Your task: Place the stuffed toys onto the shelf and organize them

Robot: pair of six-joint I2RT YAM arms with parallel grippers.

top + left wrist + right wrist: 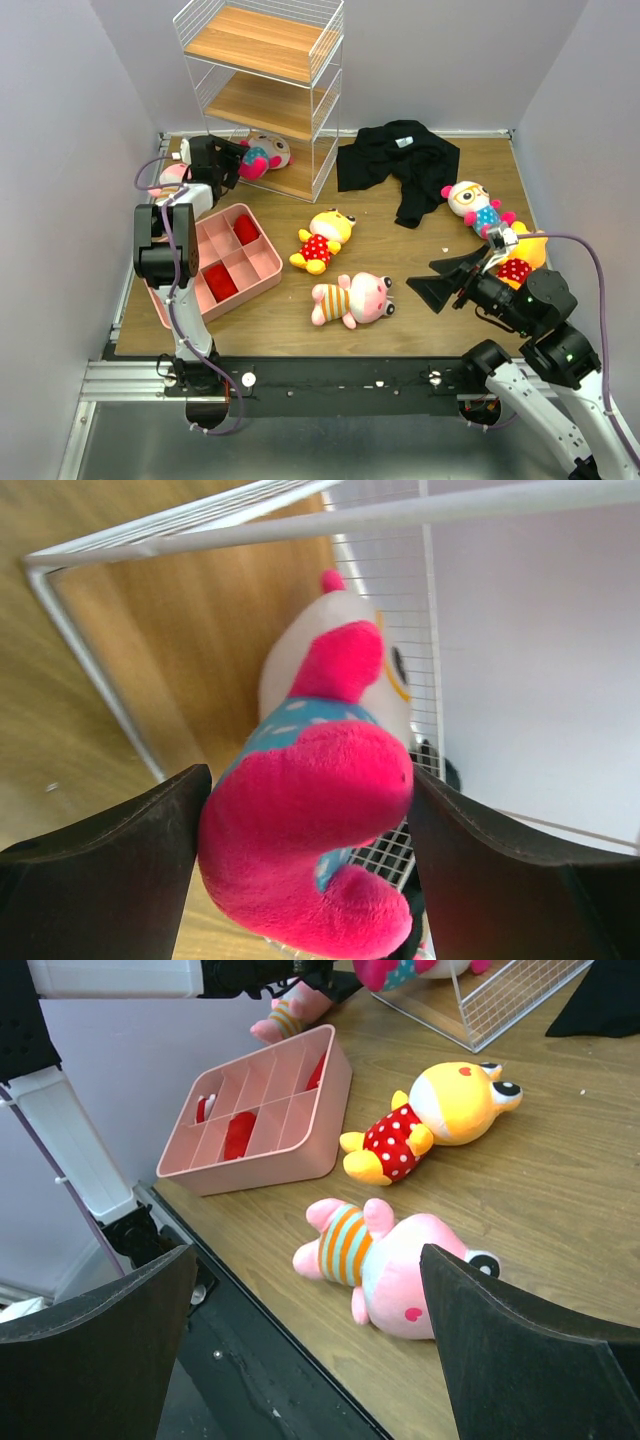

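Recorded at far left a pink striped doll on the tabletop, partly hidden behind the left arm and close to the pink compartment tray. Found the left gripper reaching to the bottom tier of the white wire shelf, jaws clenched on the pink leg of a white-faced glasses doll, which lies partly inside that tier at its open side. Judged the step in hand as placing this first toy; upper two boards bare. Judged next move as pushing it further in, releasing, then backing out clear of the wire frame. Noted mid-tabletop a yellow polka-dot doll and a second pink striped doll, near each other, not touching. Noted a black garment right of the shelf. Found the right gripper held high over the tabletop, jaws released and empty, pointed toward those two dolls. Logged at right a second glasses doll and, partly behind the right arm, a second yellow doll. Five toys outstanding.
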